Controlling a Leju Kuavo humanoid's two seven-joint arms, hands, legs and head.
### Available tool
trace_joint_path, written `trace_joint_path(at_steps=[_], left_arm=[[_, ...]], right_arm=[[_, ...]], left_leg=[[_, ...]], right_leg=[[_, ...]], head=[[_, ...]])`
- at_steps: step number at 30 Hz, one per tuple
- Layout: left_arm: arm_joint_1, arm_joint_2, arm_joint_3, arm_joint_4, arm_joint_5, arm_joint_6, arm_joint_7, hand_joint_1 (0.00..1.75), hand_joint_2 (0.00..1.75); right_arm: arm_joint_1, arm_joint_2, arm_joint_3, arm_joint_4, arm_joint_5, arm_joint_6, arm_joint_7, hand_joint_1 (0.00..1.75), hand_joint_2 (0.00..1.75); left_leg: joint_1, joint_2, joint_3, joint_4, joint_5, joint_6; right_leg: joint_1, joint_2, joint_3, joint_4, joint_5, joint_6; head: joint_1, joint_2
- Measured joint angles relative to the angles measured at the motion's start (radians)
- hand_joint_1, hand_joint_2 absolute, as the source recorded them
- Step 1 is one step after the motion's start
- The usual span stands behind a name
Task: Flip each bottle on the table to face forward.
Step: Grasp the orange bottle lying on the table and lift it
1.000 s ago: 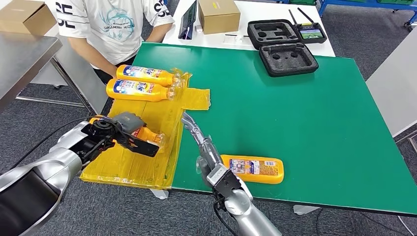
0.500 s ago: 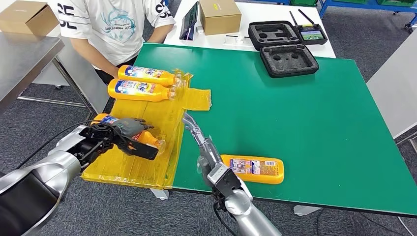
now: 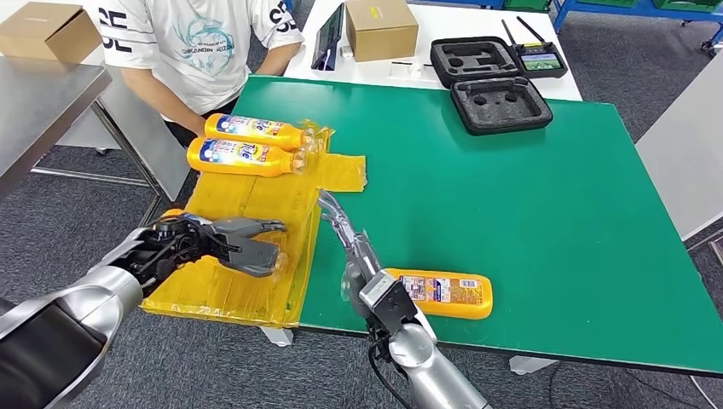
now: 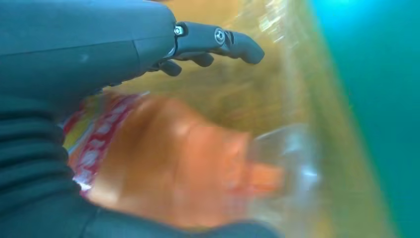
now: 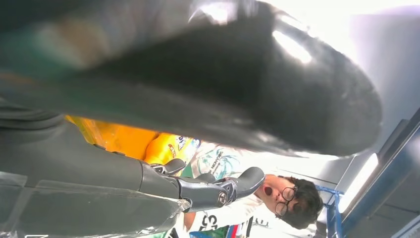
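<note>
From the head view, my left hand (image 3: 228, 240) lies over an orange bottle (image 3: 260, 256) on the yellow sheet (image 3: 256, 200), fingers stretched out along it; I cannot tell whether it grips. My right hand (image 3: 349, 243) hovers over the green table (image 3: 529, 196), fingers extended and holding nothing, just beside a second bottle (image 3: 443, 292) lying flat. Two more bottles (image 3: 251, 145) lie side by side at the sheet's far end, near a person (image 3: 192, 38).

At my left wrist, the blurred bottle (image 4: 173, 163) sits under my straightened fingers (image 4: 218, 39).

At my right wrist, my fingers (image 5: 218, 191) reach out, clasping nothing.
</note>
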State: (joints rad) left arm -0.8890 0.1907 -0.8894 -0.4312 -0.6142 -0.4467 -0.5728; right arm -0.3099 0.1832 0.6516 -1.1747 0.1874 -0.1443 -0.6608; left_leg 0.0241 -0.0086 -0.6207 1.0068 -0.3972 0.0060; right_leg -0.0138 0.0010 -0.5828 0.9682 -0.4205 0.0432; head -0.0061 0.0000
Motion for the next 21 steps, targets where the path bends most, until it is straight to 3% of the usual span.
trace_joint_path(at_steps=[3,14,21], left_arm=[[0.020,0.007,0.043,-0.019,0.048,0.007,-0.049,0.00,0.00],[0.043,0.017,0.091,-0.043,0.063,0.020,-0.062,0.00,0.00],[0.093,0.022,0.169,-0.086,0.114,0.240,-0.119,0.00,0.00]], right_arm=[[0.001,-0.002,0.004,0.000,0.000,0.000,0.000,0.00,0.00],[0.003,-0.002,0.006,0.000,0.000,0.000,0.000,0.00,0.00],[0.019,-0.007,0.006,0.000,0.010,-0.009,0.001,0.00,0.00]], left_leg=[[0.000,0.000,-0.001,0.000,0.000,0.000],[0.000,0.000,-0.003,0.000,0.000,0.000],[0.000,0.000,-0.004,0.000,0.000,0.000]], right_leg=[[0.000,0.000,-0.001,0.000,0.000,0.000],[0.000,0.000,-0.003,0.000,0.000,0.000],[0.000,0.000,-0.004,0.000,0.000,0.000]], head=[[0.000,0.000],[0.000,0.000],[0.000,0.000]])
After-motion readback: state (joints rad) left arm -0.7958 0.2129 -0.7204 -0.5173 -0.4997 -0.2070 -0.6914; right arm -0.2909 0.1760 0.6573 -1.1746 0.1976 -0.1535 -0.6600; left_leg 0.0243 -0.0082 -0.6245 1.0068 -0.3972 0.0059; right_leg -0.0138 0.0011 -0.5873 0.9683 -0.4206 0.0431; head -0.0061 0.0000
